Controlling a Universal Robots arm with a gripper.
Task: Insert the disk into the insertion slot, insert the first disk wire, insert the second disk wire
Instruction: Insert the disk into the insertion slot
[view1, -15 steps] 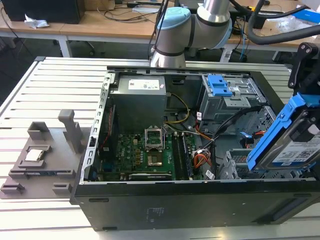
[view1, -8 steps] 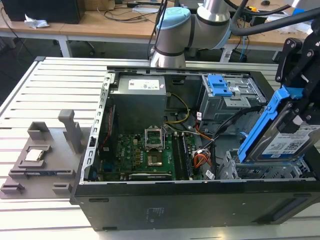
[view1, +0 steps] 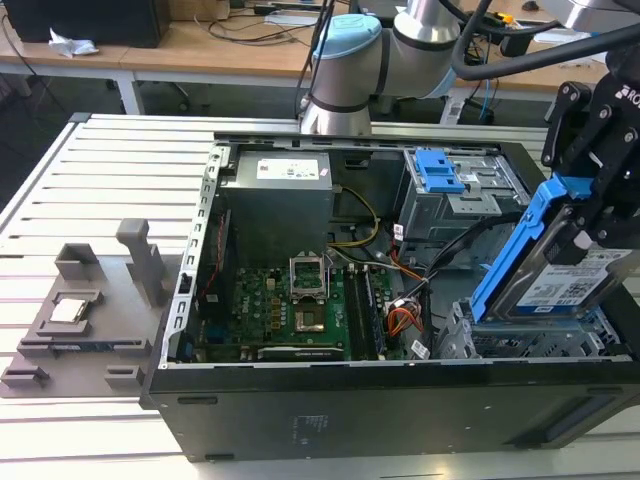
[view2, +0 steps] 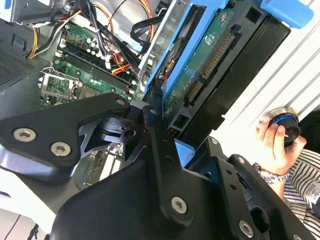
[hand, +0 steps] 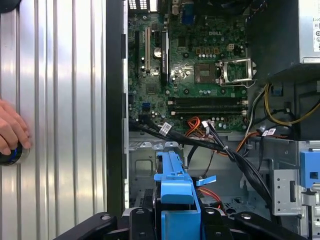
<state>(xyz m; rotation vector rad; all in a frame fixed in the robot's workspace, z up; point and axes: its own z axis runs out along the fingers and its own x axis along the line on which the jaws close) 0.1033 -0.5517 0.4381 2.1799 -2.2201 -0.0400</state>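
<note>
Well, the slatted table (view1: 100, 170) took up most of the room, and on it lay the open case (view1: 300, 410) on its side, so everything inside could be reached from above. The arm (view1: 350, 60) came in from the upper middle of the exterior view and reached over to the exterior view's right.

Inside the case, the cage (view1: 450, 200) with its blue clip stood toward the upper right. Below it, at the lower right, sat the slot (view1: 475, 340), low and perforated, with nothing in it yet.

The disk (view1: 565, 275) hung just above the slot, steeply tilted, its blue frame rising toward the gripper and its labelled face turned to the camera. I took the tilt as a way to bring the lower edge to the bay's mouth first. In the second wrist view its green underside and connectors (view2: 210, 65) faced out, presumably so the wires could reach them later.

The gripper (view1: 585, 222) was half open around the disk, clamping it by the frame.

The wires (hand: 220, 145) lay loose across the case floor near the slot, none plugged into the disk.

Beside the case, a person's hand (view2: 270, 145) rested on a round knob, perhaps ready to stop things.
</note>
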